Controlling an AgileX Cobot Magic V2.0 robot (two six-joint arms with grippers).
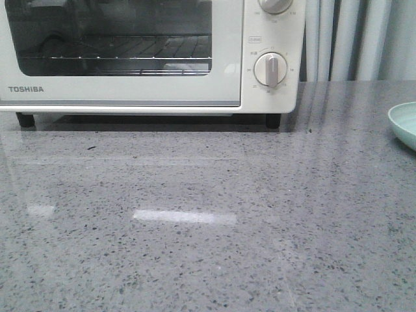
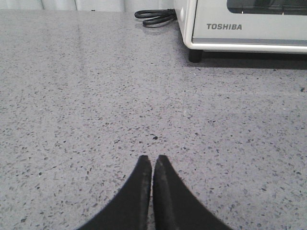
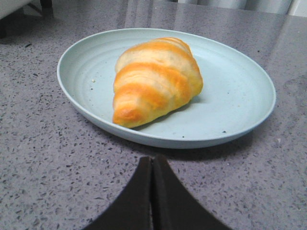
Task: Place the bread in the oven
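**Both claws pinched shut, bread on its plate**

Your right claw is closed, fingertips together, holding nothing, low over the grey counter just short of the pale green plate. The bread lies on that plate, untouched. Your left claw is likewise closed and empty above bare counter, well apart from the oven, whose door is shut. A black cord lies beside the oven.

Only the fingers show. At the bottom centre of each wrist view, the left tool and right tool are two matte black, tapering blades, smooth and unmarked.
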